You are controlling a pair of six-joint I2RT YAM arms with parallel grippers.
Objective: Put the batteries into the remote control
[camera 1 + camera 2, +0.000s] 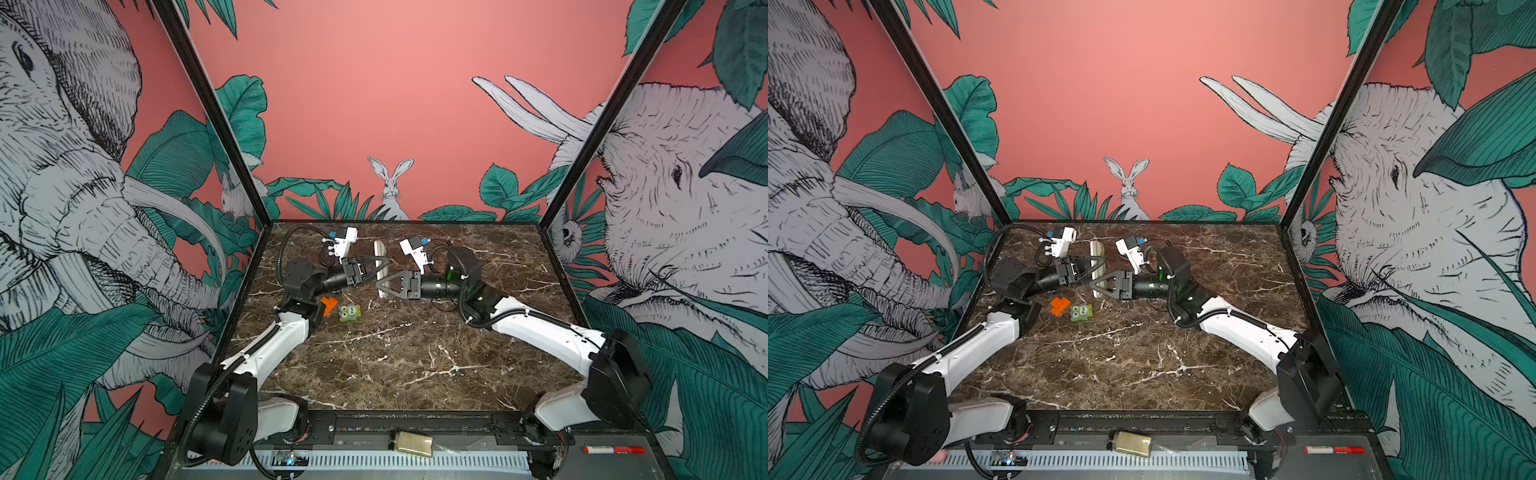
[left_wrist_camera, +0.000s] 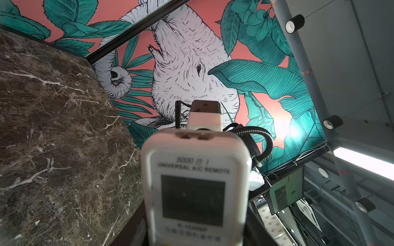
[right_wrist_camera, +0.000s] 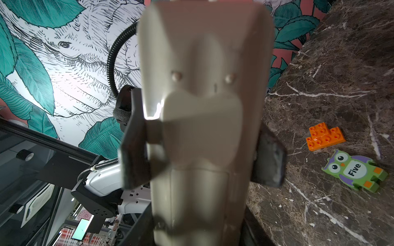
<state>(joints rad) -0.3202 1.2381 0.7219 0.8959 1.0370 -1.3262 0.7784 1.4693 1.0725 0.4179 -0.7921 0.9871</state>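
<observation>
The left gripper [image 1: 385, 263] and the right gripper [image 1: 379, 286] meet nose to nose from bent elbows, low over the back of the white-veined brown marble table [image 1: 399, 357], both clamped on the remote control [image 1: 380, 251] held on edge between them. The right wrist view shows the left gripper's dark pads [image 3: 132, 147] pressing the sides of its grey-beige back; the left wrist view shows its blurred screen face, lower end cut off. A green owl block [image 3: 354, 170] and an orange studded brick [image 3: 325, 136] lie near the left arm [image 1: 270, 353].
</observation>
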